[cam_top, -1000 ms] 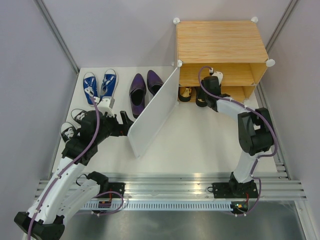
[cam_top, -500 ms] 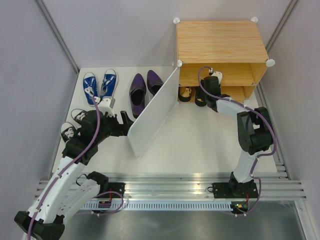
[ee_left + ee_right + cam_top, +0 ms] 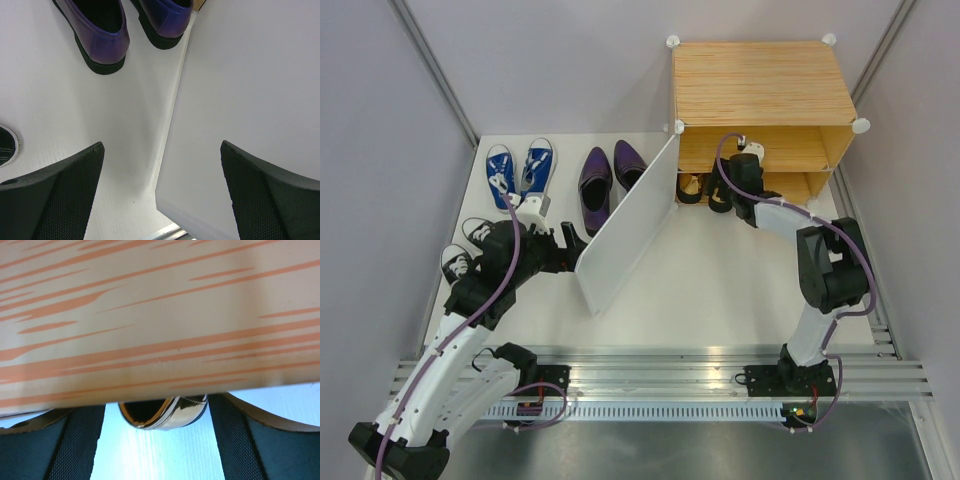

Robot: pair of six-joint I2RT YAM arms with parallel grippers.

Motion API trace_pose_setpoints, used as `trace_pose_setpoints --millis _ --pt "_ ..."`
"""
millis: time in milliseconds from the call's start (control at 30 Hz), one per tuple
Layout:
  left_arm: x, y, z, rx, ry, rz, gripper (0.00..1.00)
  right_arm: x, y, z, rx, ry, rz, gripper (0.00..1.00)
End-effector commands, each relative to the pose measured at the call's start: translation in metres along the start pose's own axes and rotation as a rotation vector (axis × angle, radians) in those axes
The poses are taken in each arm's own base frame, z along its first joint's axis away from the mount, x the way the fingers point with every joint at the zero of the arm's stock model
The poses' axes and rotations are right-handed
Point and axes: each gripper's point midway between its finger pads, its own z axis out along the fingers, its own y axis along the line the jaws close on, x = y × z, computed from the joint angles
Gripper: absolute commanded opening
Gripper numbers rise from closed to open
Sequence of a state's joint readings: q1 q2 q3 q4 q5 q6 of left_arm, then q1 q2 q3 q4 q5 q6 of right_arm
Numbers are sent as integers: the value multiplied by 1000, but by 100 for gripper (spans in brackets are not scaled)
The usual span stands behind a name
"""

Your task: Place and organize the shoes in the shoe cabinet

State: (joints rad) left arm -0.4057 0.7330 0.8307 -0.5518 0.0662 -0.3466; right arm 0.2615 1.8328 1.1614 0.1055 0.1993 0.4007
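The shoe cabinet [image 3: 760, 85] stands at the back right, its white door panel [image 3: 625, 230] swung open. A gold shoe [image 3: 692, 187] lies in the lower shelf. My right gripper [image 3: 724, 198] reaches into that shelf, open, with another gold shoe's heel [image 3: 165, 412] between its fingers [image 3: 75, 445] and gaps on both sides. Blue sneakers [image 3: 520, 170] and purple dress shoes [image 3: 610, 175] stand at the back left. The black shoes [image 3: 470, 240] are partly under my left arm. My left gripper [image 3: 570, 245] is open beside the door's free edge [image 3: 172, 150].
The wood-grain shelf board [image 3: 160, 315] hangs just above my right fingers. The purple shoes' heels [image 3: 102, 40] lie just beyond my left gripper. Grey walls enclose the white table [image 3: 720, 290] on three sides, and a metal rail [image 3: 660, 375] runs along the near edge.
My right gripper's jaws have spread wider around the gold shoe inside the lower shelf. The left arm and the door panel have not moved.
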Motion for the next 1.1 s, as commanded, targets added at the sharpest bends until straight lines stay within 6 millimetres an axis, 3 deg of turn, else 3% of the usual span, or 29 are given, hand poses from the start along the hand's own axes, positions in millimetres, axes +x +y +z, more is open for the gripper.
trace_pose_setpoints --millis 0,200,233,333,467,567,800,900,1067 --pt "-6 -7 -2 37 -17 38 99 -29 14 -20 -58 -83 36 84" --pt "-6 -8 -2 43 -16 40 99 -23 9 -42 -69 -82 51 82" --pt "-6 -8 -2 43 -16 39 99 -10 4 -44 -65 -62 54 81" --pt "-7 -7 -2 41 -20 40 99 -11 2 -56 -81 -100 76 68" --pt "-6 -8 -2 42 -18 39 99 5 -6 -63 -78 -97 80 41" --pt "-6 -8 -3 44 -19 39 99 14 -5 -59 -95 -81 82 28" --pt "-6 -7 -2 41 -18 39 99 32 -2 -30 -97 -35 83 18" --pt "-6 -8 -2 44 -17 39 99 30 -1 -20 -88 -35 76 17" --pt "-6 -8 -2 44 -17 40 99 9 -4 -7 -52 -65 62 17"
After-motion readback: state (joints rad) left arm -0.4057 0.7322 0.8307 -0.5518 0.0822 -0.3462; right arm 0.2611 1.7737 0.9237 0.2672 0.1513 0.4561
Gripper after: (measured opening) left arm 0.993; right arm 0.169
